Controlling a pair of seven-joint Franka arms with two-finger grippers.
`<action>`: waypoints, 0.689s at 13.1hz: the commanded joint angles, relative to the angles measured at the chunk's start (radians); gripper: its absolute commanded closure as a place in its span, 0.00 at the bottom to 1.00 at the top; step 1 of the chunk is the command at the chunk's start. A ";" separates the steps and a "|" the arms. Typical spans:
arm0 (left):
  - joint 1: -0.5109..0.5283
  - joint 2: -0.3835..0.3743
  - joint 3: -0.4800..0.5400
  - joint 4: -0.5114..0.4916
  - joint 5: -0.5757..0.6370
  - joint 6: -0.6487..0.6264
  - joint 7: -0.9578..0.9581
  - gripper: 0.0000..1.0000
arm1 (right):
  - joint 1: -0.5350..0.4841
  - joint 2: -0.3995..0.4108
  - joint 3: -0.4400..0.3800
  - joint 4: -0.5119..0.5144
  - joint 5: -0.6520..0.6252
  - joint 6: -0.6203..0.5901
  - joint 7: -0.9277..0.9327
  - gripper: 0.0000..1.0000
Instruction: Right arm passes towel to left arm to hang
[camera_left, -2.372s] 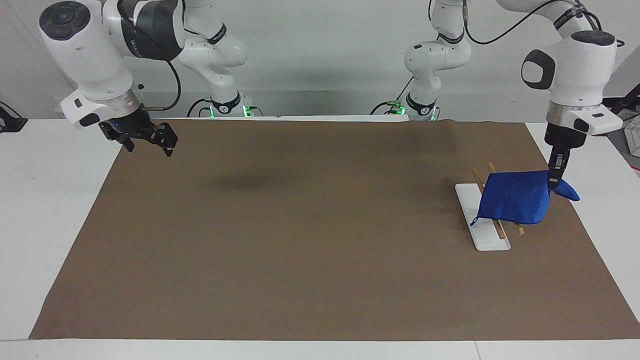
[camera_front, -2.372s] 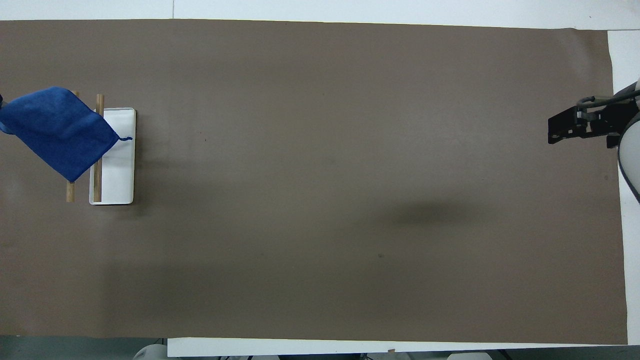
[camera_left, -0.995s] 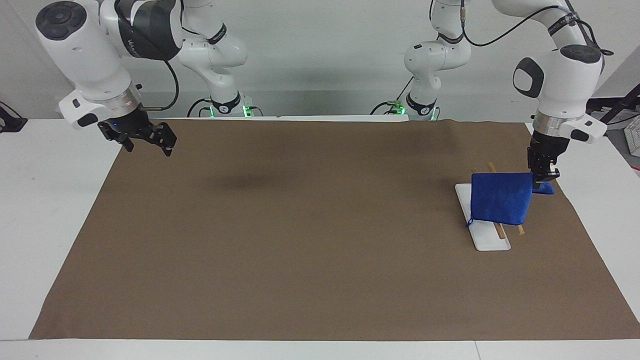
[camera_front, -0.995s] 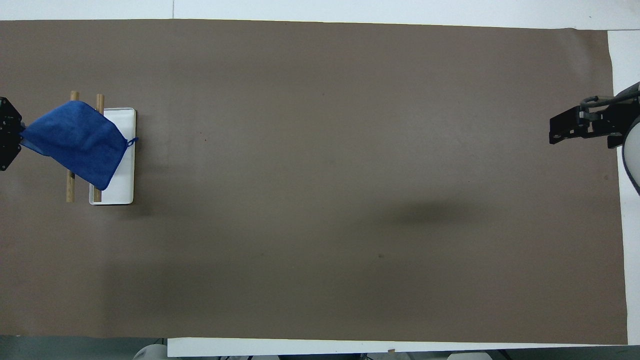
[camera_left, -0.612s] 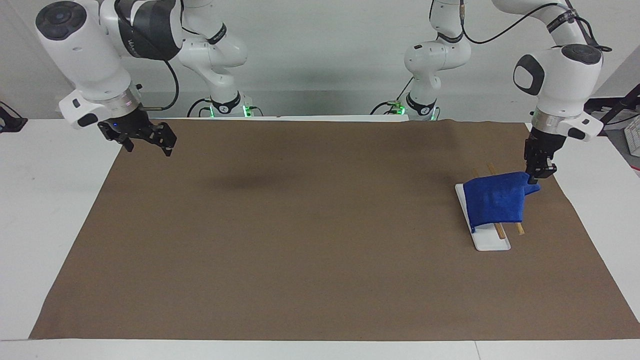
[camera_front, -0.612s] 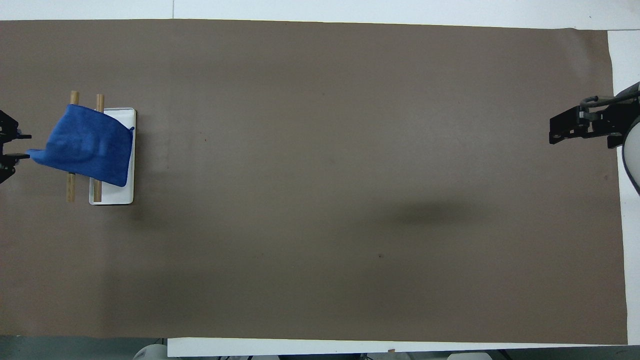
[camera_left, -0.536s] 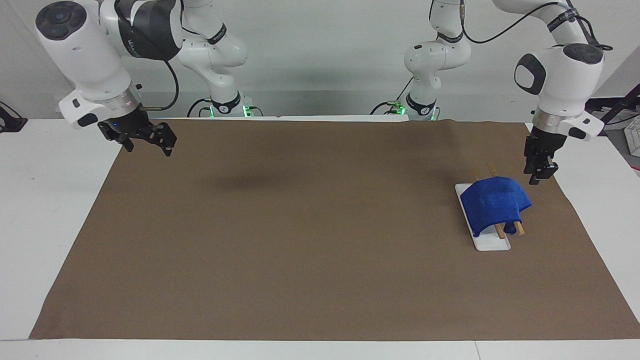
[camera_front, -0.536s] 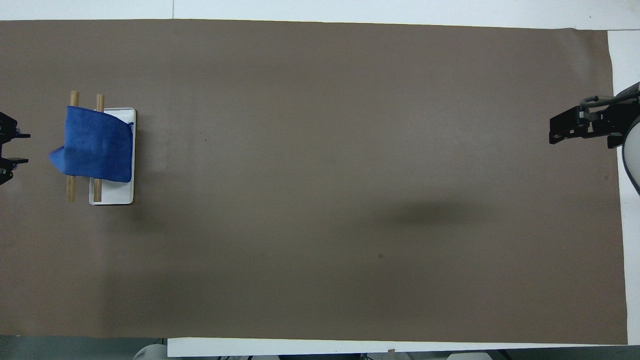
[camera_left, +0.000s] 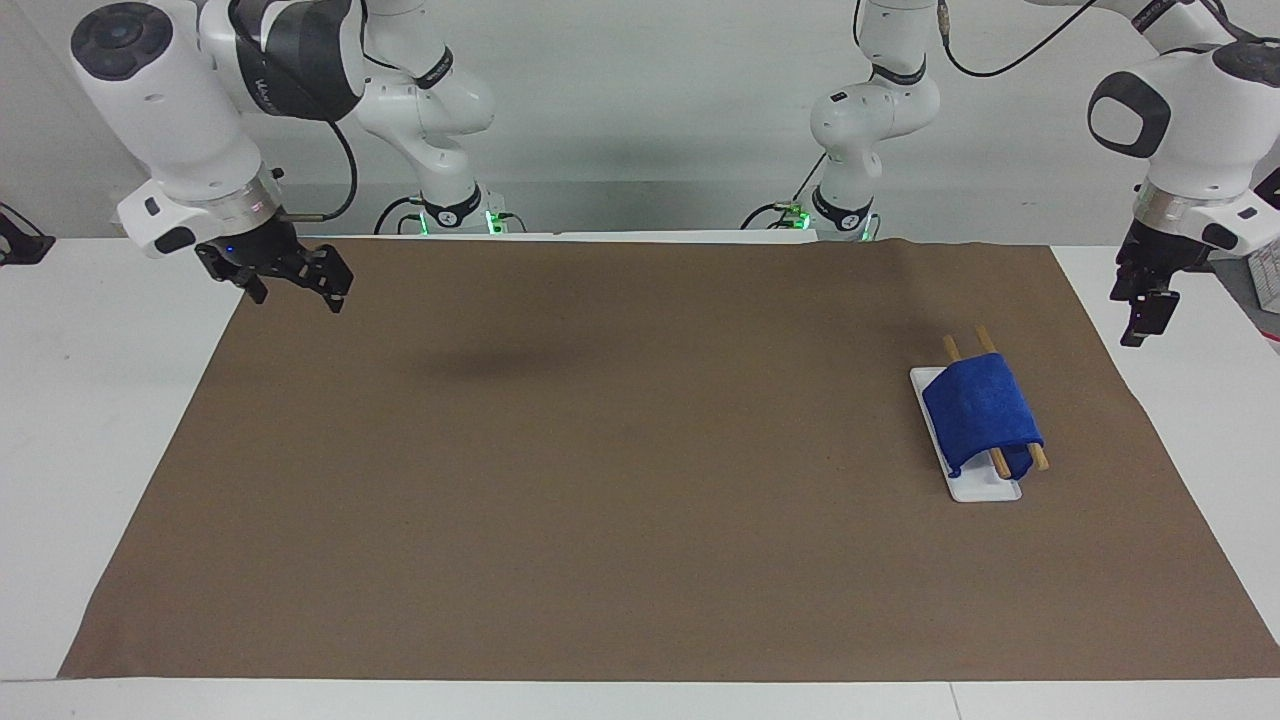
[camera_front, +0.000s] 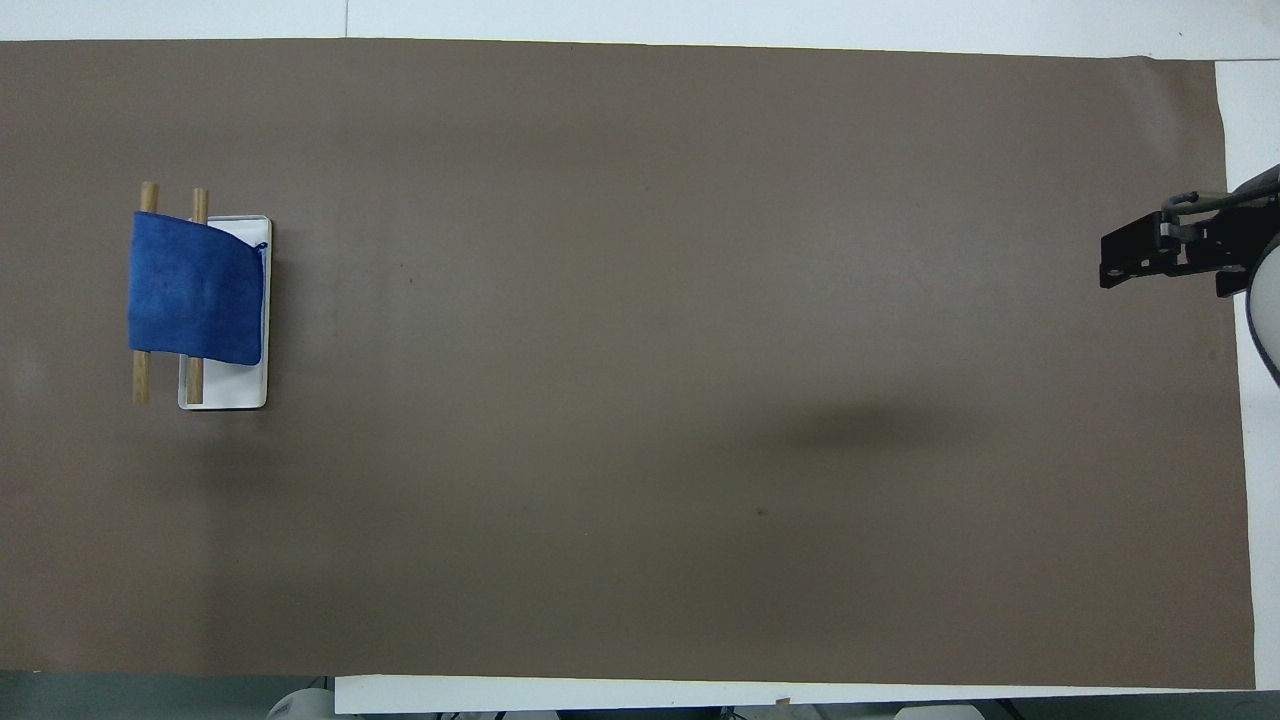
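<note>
Facing view: my left pincer, now spread and empty, is lifting away at two o'clock from the towel, draped over the wooden rails; hanging looks done.

two arms, two grippers, one towel, one rack with two rods, one mat

there is one right arm with one right gripper and one left arm with one left gripper. one blue towel is counted, draped on a rack made of two wooden rods and one white base. one brown mat covers one white table.
</note>
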 joint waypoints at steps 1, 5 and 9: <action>-0.016 0.074 -0.013 0.154 0.017 -0.155 0.135 0.00 | -0.009 -0.011 -0.006 0.005 0.019 -0.001 -0.027 0.00; -0.136 0.175 -0.013 0.406 -0.004 -0.429 0.406 0.00 | -0.010 -0.016 -0.007 -0.009 0.019 0.007 -0.031 0.00; -0.168 0.212 -0.010 0.500 -0.113 -0.621 0.650 0.00 | -0.014 -0.022 -0.007 -0.015 0.019 0.004 -0.029 0.00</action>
